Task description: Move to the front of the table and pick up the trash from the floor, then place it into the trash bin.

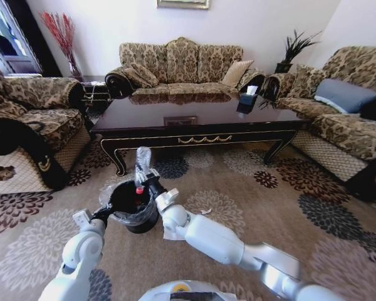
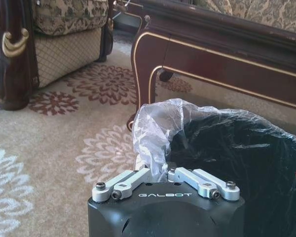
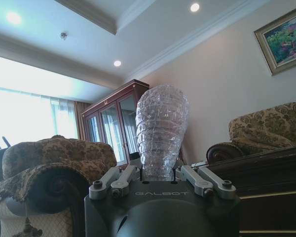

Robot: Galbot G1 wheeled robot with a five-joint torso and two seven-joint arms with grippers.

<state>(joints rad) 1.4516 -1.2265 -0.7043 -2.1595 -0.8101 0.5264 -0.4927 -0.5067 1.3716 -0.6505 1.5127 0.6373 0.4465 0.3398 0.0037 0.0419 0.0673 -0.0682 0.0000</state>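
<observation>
Left claw [image 2: 166,174] pinches the bin [image 1: 133,207] liner, steadying it; right claw [image 1: 144,177] grips a clear plastic bottle above the opening for dropping.

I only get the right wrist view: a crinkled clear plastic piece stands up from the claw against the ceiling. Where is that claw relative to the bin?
Observer: In the head view, the right claw hangs directly over the open mouth of the trash bin, with the clear plastic trash sticking up from it.
Operator: Is the other arm doing anything?
Observer: The left wrist view shows the left claw pinched on the bin's clear liner at the rim.
Operator: Anything left on the floor?
Observer: Yes, a flat white napkin lies on the carpet beside the bin, partly under the right arm.
</observation>
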